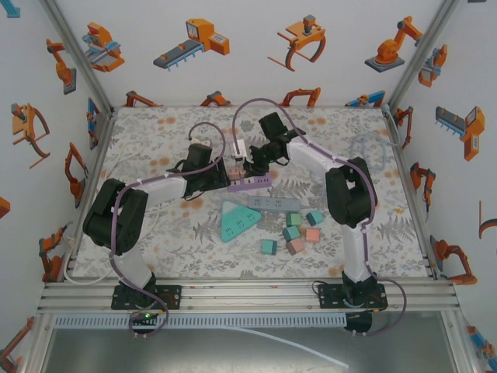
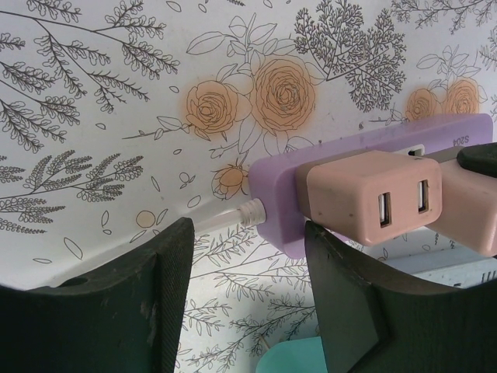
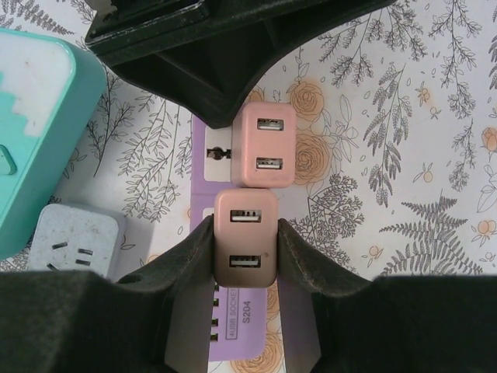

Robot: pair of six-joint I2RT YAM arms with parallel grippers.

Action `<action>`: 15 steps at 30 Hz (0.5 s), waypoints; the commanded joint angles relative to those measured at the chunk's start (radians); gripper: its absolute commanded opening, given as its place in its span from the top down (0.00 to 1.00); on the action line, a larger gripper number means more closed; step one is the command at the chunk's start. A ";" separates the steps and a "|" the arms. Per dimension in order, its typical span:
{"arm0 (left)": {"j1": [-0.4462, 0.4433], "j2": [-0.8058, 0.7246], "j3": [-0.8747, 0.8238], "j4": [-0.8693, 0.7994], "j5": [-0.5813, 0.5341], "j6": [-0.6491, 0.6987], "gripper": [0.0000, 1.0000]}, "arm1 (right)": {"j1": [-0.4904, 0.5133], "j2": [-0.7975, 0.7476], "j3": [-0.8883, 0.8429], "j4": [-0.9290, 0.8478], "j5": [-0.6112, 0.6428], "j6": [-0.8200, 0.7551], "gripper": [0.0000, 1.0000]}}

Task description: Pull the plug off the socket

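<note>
The socket is a purple power strip (image 1: 252, 185) (image 3: 247, 330) (image 2: 281, 203) lying flat mid-table. Two pink USB plugs stand side by side in it. My right gripper (image 3: 245, 225) (image 1: 250, 167) is shut on the nearer plug (image 3: 245, 237), its pads pressed against both of the plug's sides. The other plug (image 3: 264, 144) (image 2: 373, 198) sits free beside it. My left gripper (image 2: 247, 233) (image 1: 220, 172) is at the strip's cable end, jaws apart. Its right finger (image 2: 349, 295) lies against the strip's corner, and the strip's end and cable show between the fingers.
A white cable (image 2: 225, 216) leaves the strip's end. A teal triangular power block (image 1: 238, 221) (image 3: 39, 132) and a grey strip (image 1: 273, 203) (image 3: 78, 237) lie just in front. Several small teal and pink cubes (image 1: 299, 231) are scattered nearer the right arm.
</note>
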 commanded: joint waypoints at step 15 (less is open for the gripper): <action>-0.013 -0.122 0.059 -0.104 0.029 0.094 0.42 | -0.004 -0.396 -0.311 0.408 0.077 0.638 0.91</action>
